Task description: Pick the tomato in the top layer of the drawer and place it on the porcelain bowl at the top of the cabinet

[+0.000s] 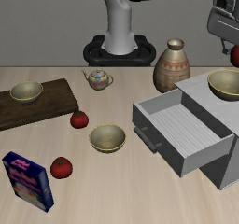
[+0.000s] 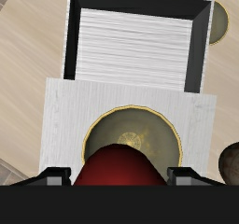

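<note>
My gripper (image 1: 231, 45) hangs high at the exterior view's right edge, shut on a red tomato (image 1: 235, 54). In the wrist view the tomato (image 2: 116, 166) sits between my two fingertips (image 2: 56, 175), straight above the porcelain bowl (image 2: 133, 134). That bowl (image 1: 225, 83) rests on the grey cabinet top (image 1: 201, 90). The top drawer (image 1: 184, 127) is pulled out, and its ribbed white floor (image 2: 138, 43) is bare.
A brown vase (image 1: 174, 64) stands just beside the cabinet. On the table lie a second bowl (image 1: 107, 137), two more tomatoes (image 1: 79, 119) (image 1: 62, 167), a teapot (image 1: 98, 78), a blue box (image 1: 26, 179) and a wooden board (image 1: 42, 105) carrying a bowl (image 1: 26, 91).
</note>
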